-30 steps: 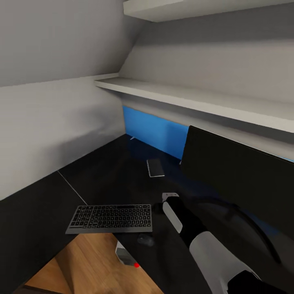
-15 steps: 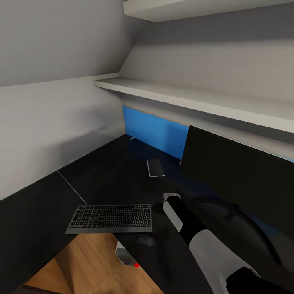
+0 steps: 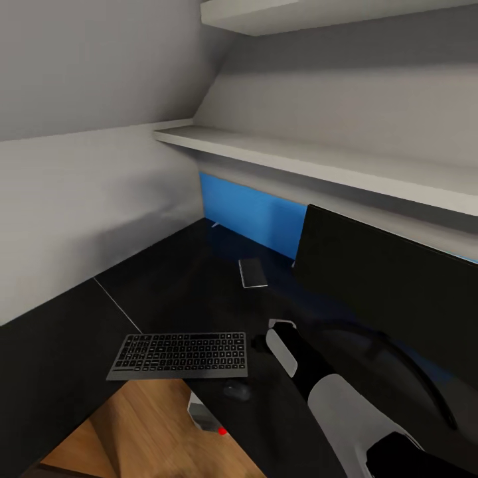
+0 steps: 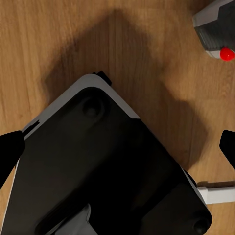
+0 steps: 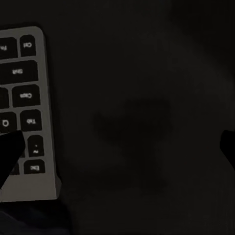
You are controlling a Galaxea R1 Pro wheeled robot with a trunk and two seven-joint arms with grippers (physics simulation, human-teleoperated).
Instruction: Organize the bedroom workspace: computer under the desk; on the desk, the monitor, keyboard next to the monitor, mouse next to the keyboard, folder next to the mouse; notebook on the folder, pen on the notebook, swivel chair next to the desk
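**Jaws spread on both arms, mouse lying free**

Right jaws hang open above bare table (image 5: 147, 73) just beside the keyboard (image 3: 178, 355). Left jaws gape over the floor (image 4: 58, 39). The mouse (image 3: 237, 390) sits at the table's front edge by the keyboard. It is probably light, hard and slick, so pinch its long sides. Since a second ago, the right arm (image 3: 318, 378) has drawn back slightly.

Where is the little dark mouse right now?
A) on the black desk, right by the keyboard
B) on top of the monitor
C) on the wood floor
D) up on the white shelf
A: in the head view the mouse sits on the desk top, just in front of the keyboard near its right end.
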